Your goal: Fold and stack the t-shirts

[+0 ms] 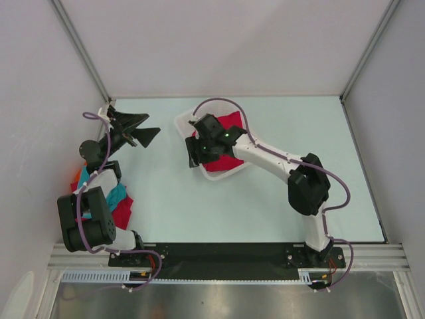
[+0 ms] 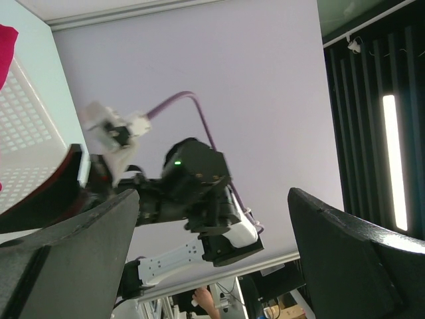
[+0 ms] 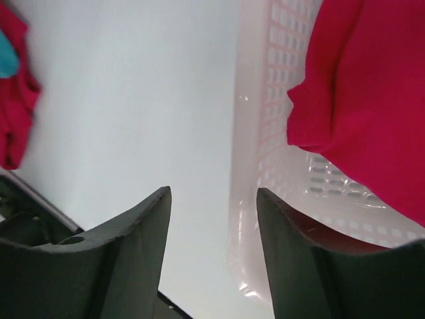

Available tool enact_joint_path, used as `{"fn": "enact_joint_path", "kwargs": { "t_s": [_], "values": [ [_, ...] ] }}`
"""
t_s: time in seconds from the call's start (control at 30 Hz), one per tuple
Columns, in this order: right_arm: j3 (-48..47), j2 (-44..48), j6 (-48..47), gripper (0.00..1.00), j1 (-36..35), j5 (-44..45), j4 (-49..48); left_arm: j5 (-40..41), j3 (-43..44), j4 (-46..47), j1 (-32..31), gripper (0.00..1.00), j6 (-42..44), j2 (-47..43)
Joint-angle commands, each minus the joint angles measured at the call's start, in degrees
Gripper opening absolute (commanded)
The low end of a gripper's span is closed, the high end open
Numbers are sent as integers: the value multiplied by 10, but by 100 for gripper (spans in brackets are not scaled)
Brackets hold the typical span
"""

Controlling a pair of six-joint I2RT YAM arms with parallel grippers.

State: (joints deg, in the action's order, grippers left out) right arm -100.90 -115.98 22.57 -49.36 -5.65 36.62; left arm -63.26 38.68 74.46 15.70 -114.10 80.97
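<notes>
**Hovering at the basket rim, both pincers empty**

At mid-frame in the top view, the right pincer (image 1: 198, 151) hangs over the white mesh basket (image 1: 181, 126). Its own wrist view shows the fingers moderately apart with nothing between them. The arm covers much of the crimson t-shirt (image 1: 230, 121) lying in the basket. At upper left, the left pincer (image 1: 147, 127) is spread wide in the air and holds nothing. The folded t-shirts (image 1: 118, 199) sit on the table (image 1: 265, 199) at lower left. They are largely hidden behind the left arm (image 1: 86, 216), so only teal, red and an orange sliver show.
</notes>
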Motion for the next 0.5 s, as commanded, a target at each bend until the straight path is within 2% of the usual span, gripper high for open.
{"fn": "enact_joint_path", "kwargs": {
  "t_s": [0.0,0.23,0.47],
  "values": [
    [-32,80,16,63,8,-20,25,15,11,246,-4,100,-9,-15],
    [22,125,20,66,12,-18,21,19,5,246,-8,99,-8,-20],
    [81,156,12,68,38,29,22,17,-6,246,-9,100,-4,-31]
  ]
}}
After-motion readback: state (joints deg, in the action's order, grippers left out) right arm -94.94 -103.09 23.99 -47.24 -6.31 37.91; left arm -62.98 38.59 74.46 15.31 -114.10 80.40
